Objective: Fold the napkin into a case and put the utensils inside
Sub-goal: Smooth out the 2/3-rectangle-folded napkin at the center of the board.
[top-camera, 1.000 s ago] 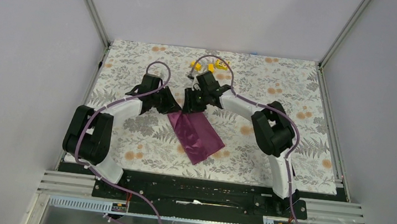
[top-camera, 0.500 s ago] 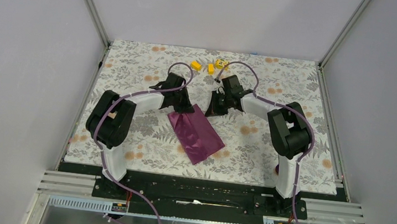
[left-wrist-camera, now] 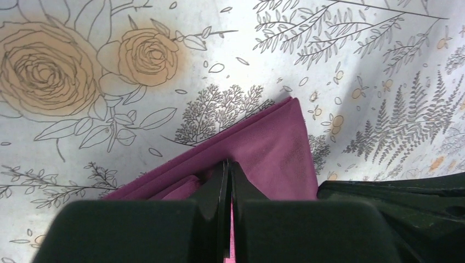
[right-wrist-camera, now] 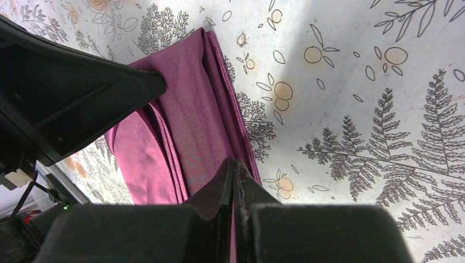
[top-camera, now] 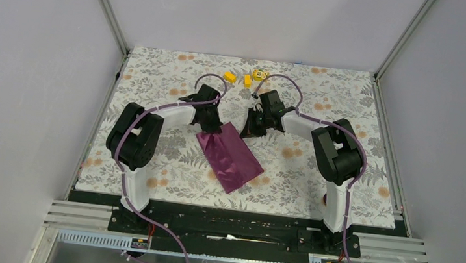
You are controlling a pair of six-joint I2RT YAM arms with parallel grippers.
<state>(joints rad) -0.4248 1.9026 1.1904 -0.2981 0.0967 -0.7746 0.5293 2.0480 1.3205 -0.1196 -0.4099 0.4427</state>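
The napkin lies folded into a long strip, slanting across the middle of the tablecloth. At its far end the left gripper and right gripper each pinch the layered edge, jaws together, probably to lift it for another fold. Beyond sit yellow blocks. Spoon and fork are nowhere visible; the strip may hide them.

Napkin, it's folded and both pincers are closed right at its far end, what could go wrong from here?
1. The left pincer and right pincer are shut over the loose stacked layers of the napkin. If either has pinched a layer, lifting could drag the fold open.
2. Closed tips so near the tablecloth might snag it and shift the napkin.
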